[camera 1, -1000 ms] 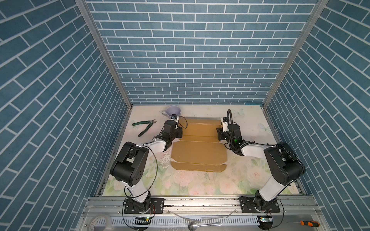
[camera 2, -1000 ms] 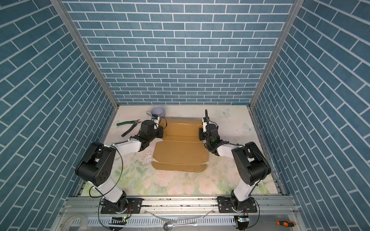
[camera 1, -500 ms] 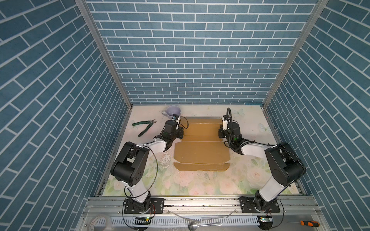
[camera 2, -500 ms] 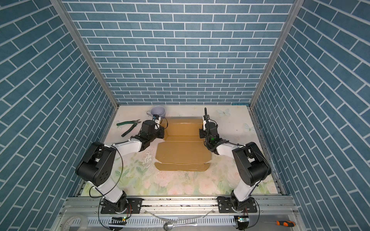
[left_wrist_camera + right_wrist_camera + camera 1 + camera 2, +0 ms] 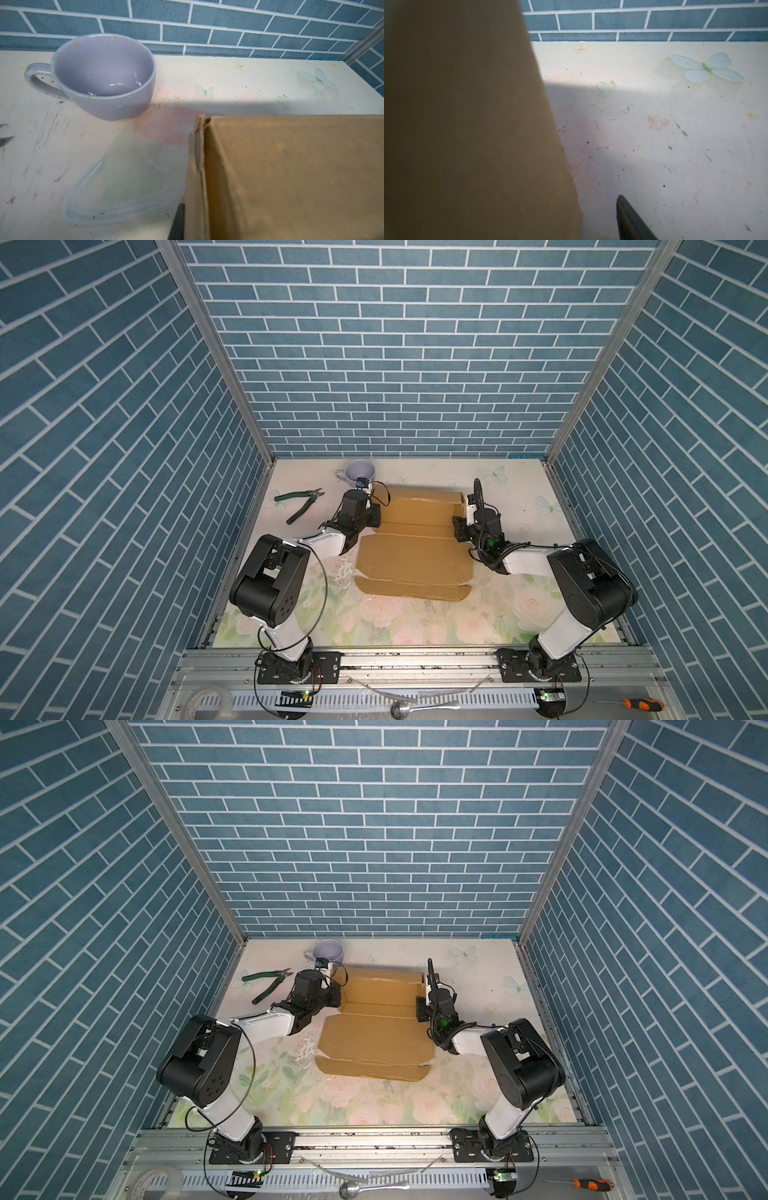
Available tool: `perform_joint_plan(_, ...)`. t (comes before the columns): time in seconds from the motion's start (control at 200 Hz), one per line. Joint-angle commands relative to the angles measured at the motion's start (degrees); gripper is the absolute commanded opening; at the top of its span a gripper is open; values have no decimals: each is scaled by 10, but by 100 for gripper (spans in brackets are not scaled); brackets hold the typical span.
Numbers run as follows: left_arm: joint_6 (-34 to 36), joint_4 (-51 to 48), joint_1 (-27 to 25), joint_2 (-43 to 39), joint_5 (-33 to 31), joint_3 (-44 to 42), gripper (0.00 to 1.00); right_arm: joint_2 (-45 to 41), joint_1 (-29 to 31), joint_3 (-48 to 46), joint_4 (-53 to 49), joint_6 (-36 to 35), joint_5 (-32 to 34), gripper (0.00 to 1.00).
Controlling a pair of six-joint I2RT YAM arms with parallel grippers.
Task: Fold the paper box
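Pinching paper box (image 5: 415, 556) left wall — left pincer (image 5: 377, 517); right pincer (image 5: 458, 529) spread, beside right wall.

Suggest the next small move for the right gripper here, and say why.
Probably close the right gripper on the raised right flap of the box. Its visible finger stands apart from the cardboard, while the left gripper is shut on the opposite flap.
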Motion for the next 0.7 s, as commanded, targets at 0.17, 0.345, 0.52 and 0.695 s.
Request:
perform_joint_plan(0.17,-41,-78,-6,14,-29,0,0,59,32,-2,49,12,95,18)
perform_joint_plan(0.345,-49,-103,-12,12,-43,13,0,45,35,3,36,17,97,0)
perform_joint_plan(0.52,-44,-145,-14,2,-52,32,0,27,35,16,-4,18,89,0)
perform_joint_plan(0.695,-45,-220,-15,-32,-25,64,2,-15,33,54,-113,27,43,0)
